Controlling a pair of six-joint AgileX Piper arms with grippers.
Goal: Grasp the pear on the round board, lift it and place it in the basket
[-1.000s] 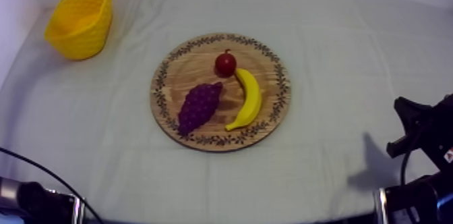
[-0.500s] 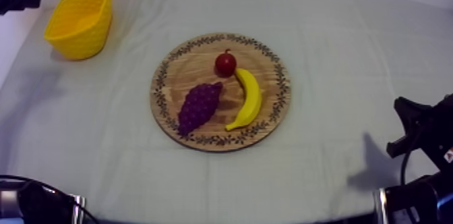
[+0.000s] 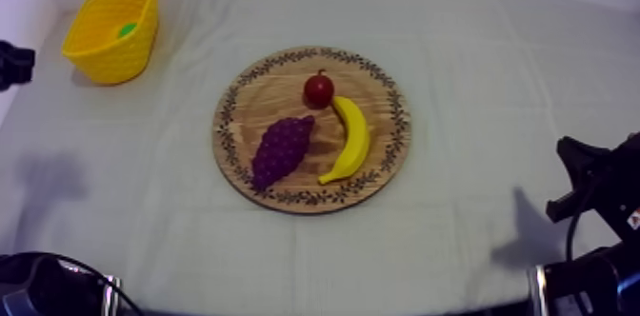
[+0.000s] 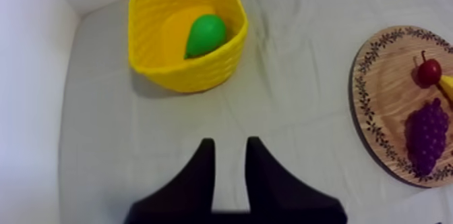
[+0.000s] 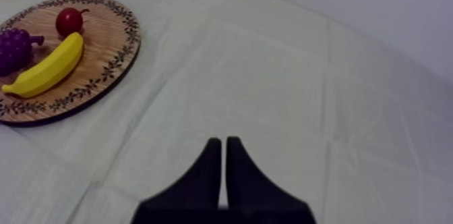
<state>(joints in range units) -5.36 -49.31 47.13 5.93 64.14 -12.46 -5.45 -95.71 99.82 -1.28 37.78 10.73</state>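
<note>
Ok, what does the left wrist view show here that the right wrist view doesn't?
Left wrist, not right wrist: the pear lying inside the basket, and the left gripper nearly closed over bare cloth.
Right wrist, not left wrist: the right gripper shut on nothing, and the banana at full length.
Both: the board with the red fruit and grapes on it; the left wrist view catches just the banana's tip beside the red fruit.

No readable text, label or number shows on the wooden board point(image 3: 271, 96), yellow basket point(image 3: 110, 58) or cloth point(image 3: 495, 72).
</note>
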